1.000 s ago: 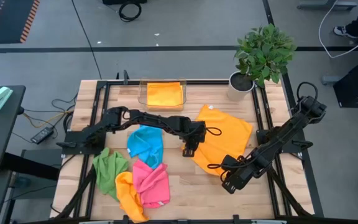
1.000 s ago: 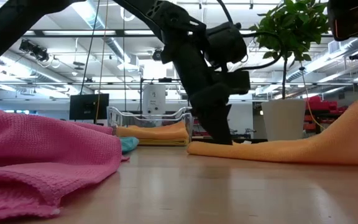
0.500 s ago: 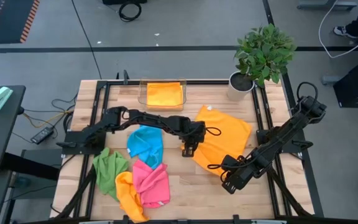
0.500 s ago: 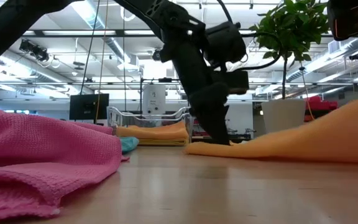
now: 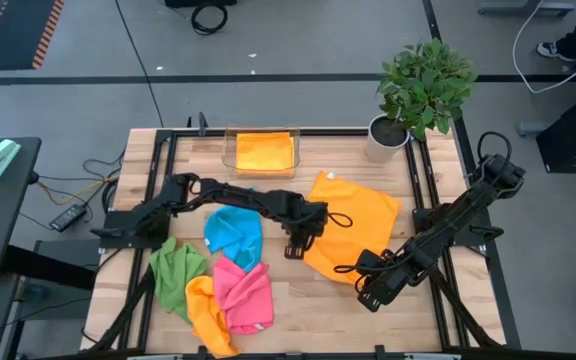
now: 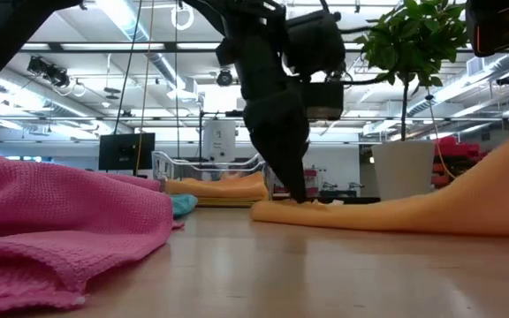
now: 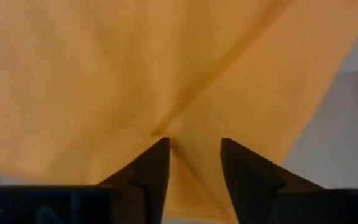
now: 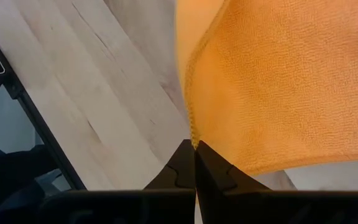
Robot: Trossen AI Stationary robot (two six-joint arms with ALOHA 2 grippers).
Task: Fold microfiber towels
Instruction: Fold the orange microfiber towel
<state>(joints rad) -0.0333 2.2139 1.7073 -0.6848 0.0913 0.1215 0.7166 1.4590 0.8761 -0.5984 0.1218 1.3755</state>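
Lying spread on the counter [image 5: 438,320] right of centre, the large orange towel [image 5: 353,225] is gripped at one point: the left claw [image 5: 295,247] is at its left edge with fingers [image 7: 148,171] partly apart, but the right claw [image 5: 368,290] is clamped tight on its near hem.
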